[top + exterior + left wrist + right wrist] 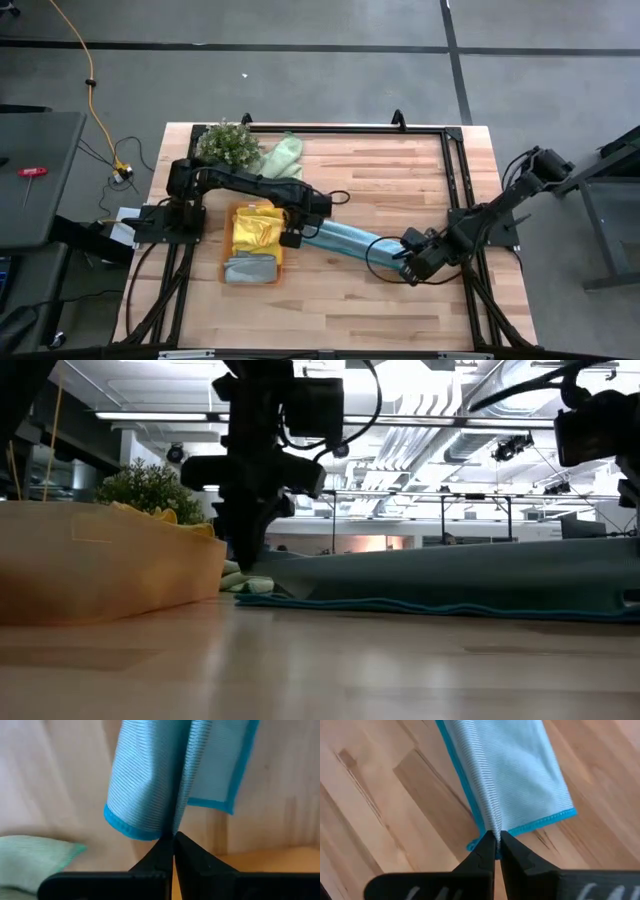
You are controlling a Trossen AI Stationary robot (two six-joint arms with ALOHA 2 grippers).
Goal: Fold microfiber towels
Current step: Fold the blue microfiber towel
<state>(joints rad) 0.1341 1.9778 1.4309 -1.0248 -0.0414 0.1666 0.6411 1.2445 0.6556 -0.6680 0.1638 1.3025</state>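
Note:
A light blue-teal towel (350, 243) stretches in a long band between my two grippers at the table's middle. It also shows in the low view (450, 575). My left gripper (298, 238) is shut on the band's left end, beside the orange tray (228, 262). My right gripper (405, 262) is shut on its right end. A yellow towel (255, 225) and a folded grey towel (250, 268) lie in the tray. A pale green towel (282, 157) lies at the far edge by the plant. My left gripper pinches the blue towel's left end (171, 831) between its two fingertips, on a bunched fold of several layers beside the hemmed edge. The fingers point down at it from above (250, 570). The band runs off toward my right gripper, its lower edge (400, 605) on the table. My right gripper pinches the towel's right end (494, 831) between its two fingertips, at a gathered fold next to the hemmed corner (565, 815). The cloth runs away from the fingers along their line and lies low over the wood.
A small bushy green plant (228, 143) stands at the far left. A black frame (455, 170) borders the table's far and right sides. Bare wood lies in front of the towel (350, 310) and behind it (380, 190).

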